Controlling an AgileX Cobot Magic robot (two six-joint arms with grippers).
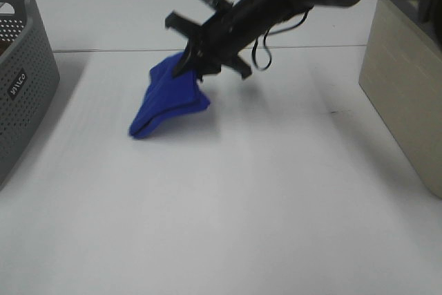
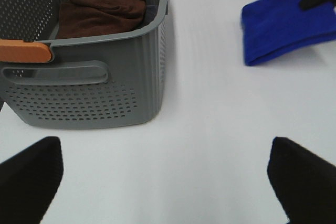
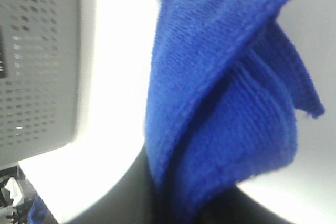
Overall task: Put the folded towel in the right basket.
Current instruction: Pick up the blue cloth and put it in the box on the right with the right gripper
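Baskets, two: grey basket (image 1: pixel 21 81) left, beige basket (image 1: pixel 404 84) right. One blue folded towel (image 1: pixel 169 98) clamped in the right pincer (image 1: pixel 190 65), partly off the bench (image 1: pixel 276 205); left pincer (image 2: pixel 168 182) gapes wide

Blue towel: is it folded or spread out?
Folded: the towel shows stacked layers along its edge, pinched at one end by the right tool.

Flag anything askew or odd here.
Only the blue towel: pinched at one end by the right gripper, it hangs tilted, folds fanning apart, low corner seemingly on the table. Nothing spilled or damaged.
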